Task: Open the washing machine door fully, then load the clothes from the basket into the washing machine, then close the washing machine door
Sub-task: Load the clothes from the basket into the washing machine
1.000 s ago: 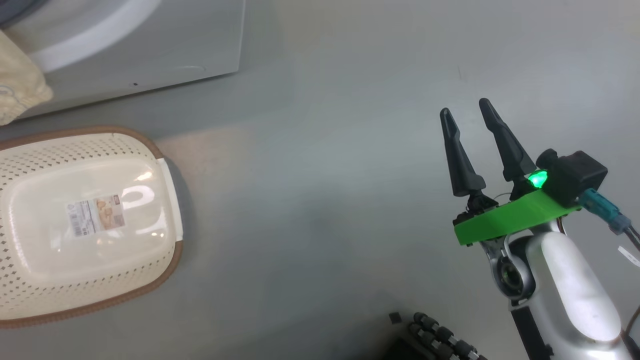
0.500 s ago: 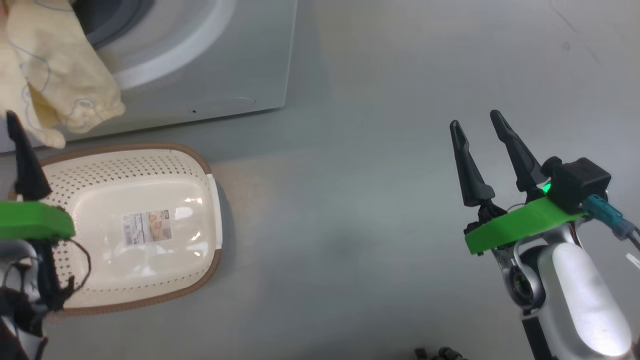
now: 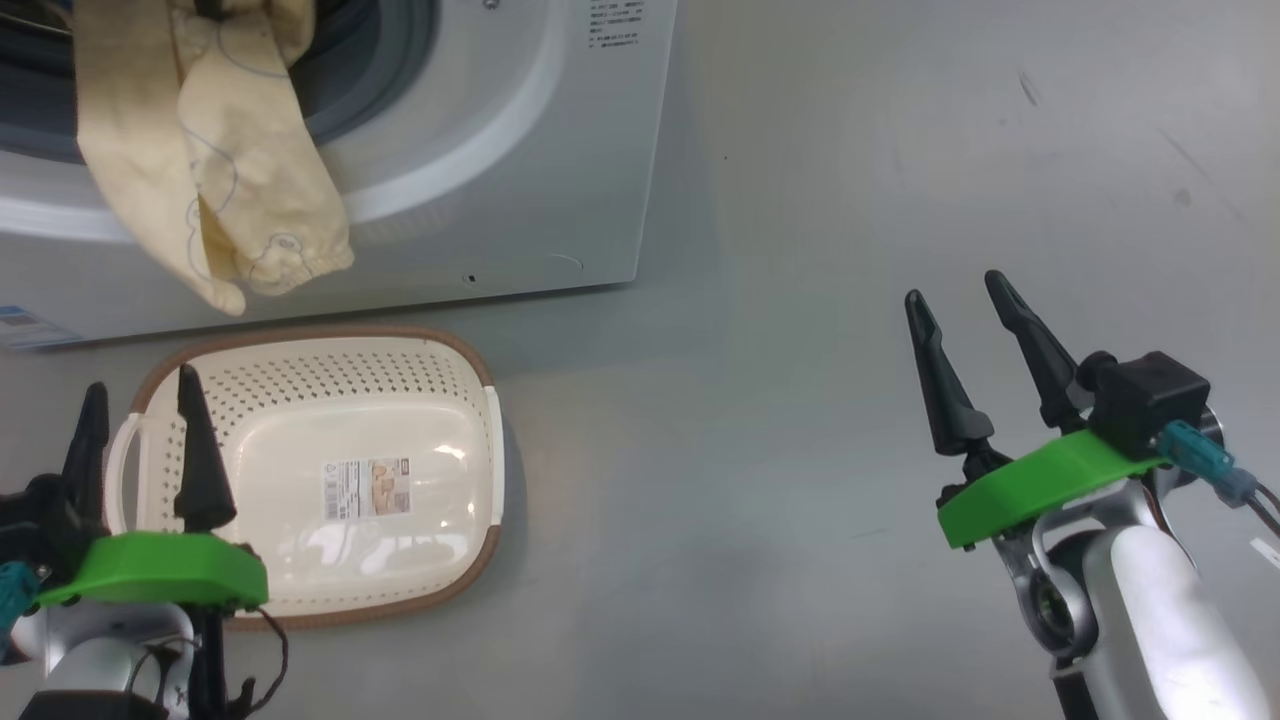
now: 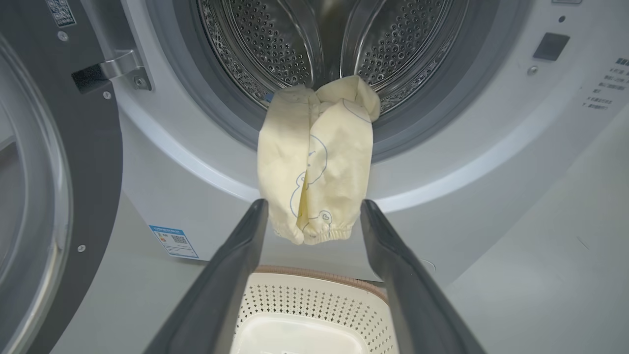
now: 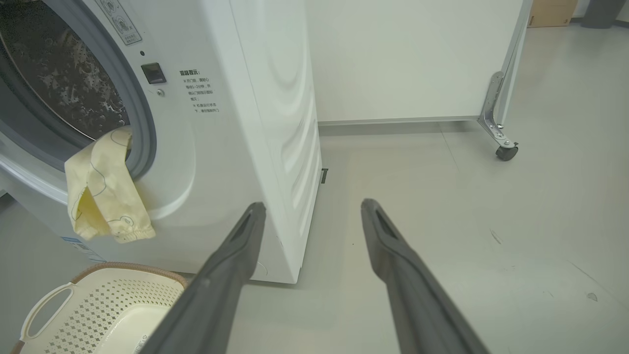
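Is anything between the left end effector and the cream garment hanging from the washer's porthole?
Nothing visible: the open left end effector points straight at the pale cream-yellow fabric garment, above the cream perforated plastic basket.

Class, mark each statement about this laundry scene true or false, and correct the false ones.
1. The basket holds no clothes. True.
2. The washing machine door is shut. False: it stands open.
3. A cream garment hangs out of the washing machine, down its front. True.
4. The right tool grips that garment. False: it is open, over bare floor.
5. The left tool is open. True.
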